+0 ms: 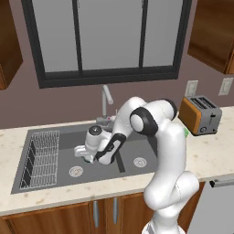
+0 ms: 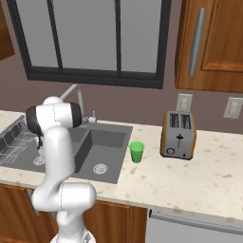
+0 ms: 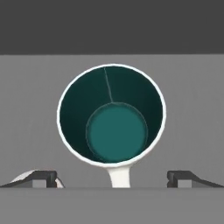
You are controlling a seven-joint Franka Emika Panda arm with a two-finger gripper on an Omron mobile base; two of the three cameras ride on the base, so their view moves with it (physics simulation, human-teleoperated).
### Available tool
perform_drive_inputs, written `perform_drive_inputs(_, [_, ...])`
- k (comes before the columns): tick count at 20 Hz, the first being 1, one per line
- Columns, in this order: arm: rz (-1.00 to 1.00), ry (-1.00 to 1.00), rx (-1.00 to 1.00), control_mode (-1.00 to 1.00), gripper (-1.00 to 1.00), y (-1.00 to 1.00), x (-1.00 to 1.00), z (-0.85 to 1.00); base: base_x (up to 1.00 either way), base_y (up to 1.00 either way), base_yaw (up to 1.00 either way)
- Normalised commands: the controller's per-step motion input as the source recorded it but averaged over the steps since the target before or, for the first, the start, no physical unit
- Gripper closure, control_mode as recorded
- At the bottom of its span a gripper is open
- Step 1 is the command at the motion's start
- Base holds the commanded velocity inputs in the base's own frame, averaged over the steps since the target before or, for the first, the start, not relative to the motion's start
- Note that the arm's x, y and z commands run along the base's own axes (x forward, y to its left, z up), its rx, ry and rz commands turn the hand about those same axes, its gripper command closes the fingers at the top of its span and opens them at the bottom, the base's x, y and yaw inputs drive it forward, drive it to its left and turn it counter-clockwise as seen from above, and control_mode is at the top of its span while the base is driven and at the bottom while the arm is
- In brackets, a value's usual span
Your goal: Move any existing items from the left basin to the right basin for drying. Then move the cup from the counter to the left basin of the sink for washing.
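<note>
Beige speckled worktop [image 2: 199, 178] surrounds a dark grey two-basin sink [image 1: 55, 180] under a window. From my remote station, I note the pincer [image 3: 112, 178] poised above the mug [image 3: 112, 116], which stands upright on the floor of the left basin [image 1: 64, 157]. Its rim lies ahead of the wide-spread fingertips [image 3: 43, 177], which hold nothing. The handle points toward the bottom of the hand view, along the mid-line between the tips. I judge a straight descent would bring the fingers down on either side of the handle. The green cup [image 2: 136, 152] waits on the worktop, right of the right basin [image 2: 102, 147].
</note>
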Motion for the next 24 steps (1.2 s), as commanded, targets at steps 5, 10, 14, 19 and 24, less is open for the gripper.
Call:
perform_drive_inputs(5, [0.01,0.0,0.01,-1.0,-1.0,0.0,0.02,-0.18,0.0,0.0,0.0])
perform_drive_inputs(10, [0.01,0.0,0.01,-1.0,-1.0,0.0,0.0,-0.32,0.0,0.0,0.0])
perform_drive_inputs(14, [0.01,0.0,0.0,-1.0,-1.0,0.0,0.01,-0.4,0.0,0.0,0.0])
perform_drive_inputs(19, [0.01,0.03,0.0,-1.0,-1.0,0.0,0.05,-0.28,0.0,0.0,0.0])
perform_drive_inputs(24, [0.01,0.04,0.0,-1.0,-1.0,0.0,0.04,-0.08,0.0,0.0,0.0])
